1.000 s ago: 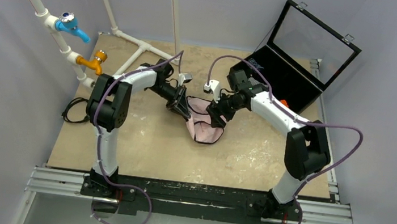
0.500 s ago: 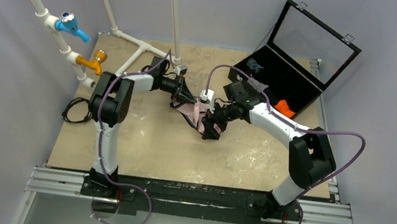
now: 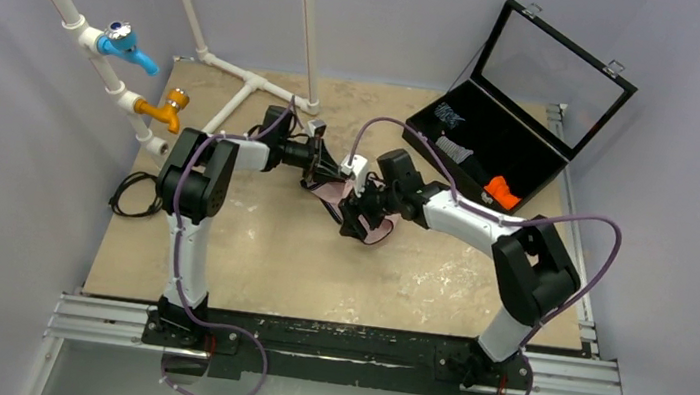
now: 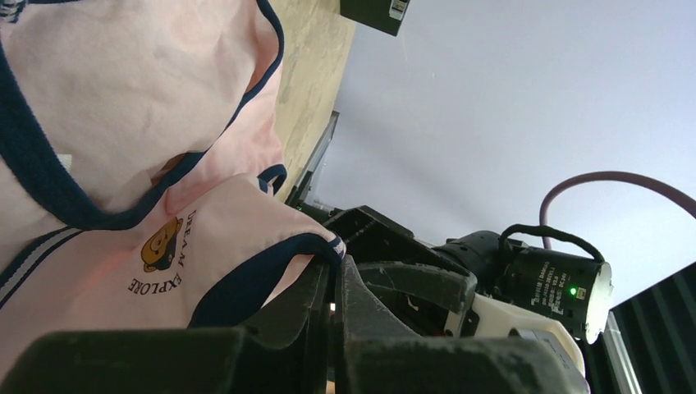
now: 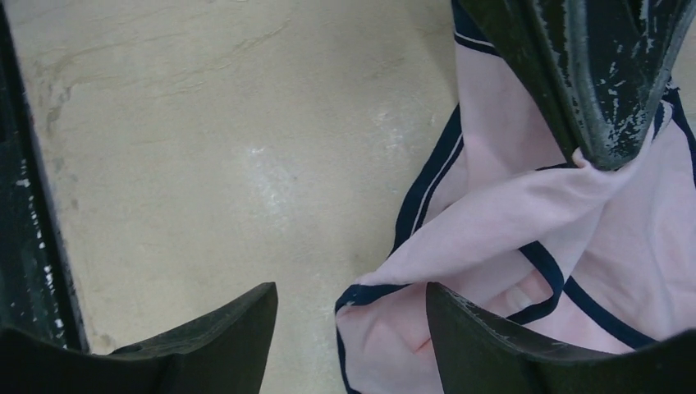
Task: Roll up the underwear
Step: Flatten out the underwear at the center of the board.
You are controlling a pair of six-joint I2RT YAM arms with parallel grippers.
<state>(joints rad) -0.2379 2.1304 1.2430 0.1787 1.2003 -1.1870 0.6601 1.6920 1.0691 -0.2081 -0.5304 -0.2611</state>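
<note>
Since a second ago the right pincer has shifted left across the bench, its jaws apart beside the underwear. Left pincer is clamped on the navy trim, holding the bunched fabric mid-bench, partly lifted.

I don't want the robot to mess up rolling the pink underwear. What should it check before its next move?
1. Left jaws pinching the underwear on its navy trim: ok, shut on it.
2. Right jaws open for a grab: ok, wide apart.
3. Fabric between the right jaws: ok, a pink corner sits in the gap.
4. Underwear lying flat for rolling: not ok, it is bunched and folded.
5. Fabric resting on the table: ok, though partly lifted.
6. Left jaws and right jaws apart: ok, close but not touching.
</note>
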